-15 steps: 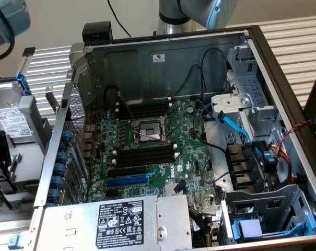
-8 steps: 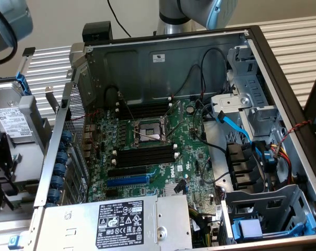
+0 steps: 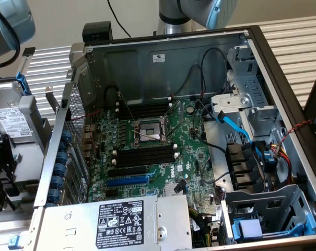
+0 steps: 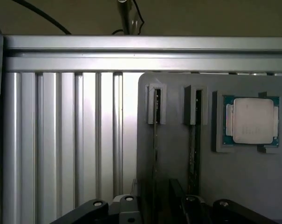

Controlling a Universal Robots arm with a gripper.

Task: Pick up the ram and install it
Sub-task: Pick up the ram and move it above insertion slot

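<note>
In the wrist view two thin dark sticks stand on edge in a grey holder plate (image 4: 178, 172). One ram (image 4: 155, 140) is held by a grey bracket, and a second stick (image 4: 195, 140) stands beside it. My gripper (image 4: 164, 211) hangs over the near end of these sticks, open, with the left stick between its black fingers (image 4: 95, 206). In the exterior view the open computer case (image 3: 163, 57) lies with its motherboard (image 3: 191, 157) showing. Black memory slots (image 3: 144, 155) with white clips run on either side of the processor socket (image 3: 150, 132).
A processor chip (image 4: 252, 122) sits in a recess of the holder beside the sticks. Ribbed aluminium table (image 4: 61, 140) lies past the holder. In the case are a blue expansion slot (image 3: 127, 181), a power supply (image 3: 121, 222), drive cages (image 3: 262, 209) and loose cables (image 3: 236, 128). The arm's joint (image 3: 199, 10) is behind the case.
</note>
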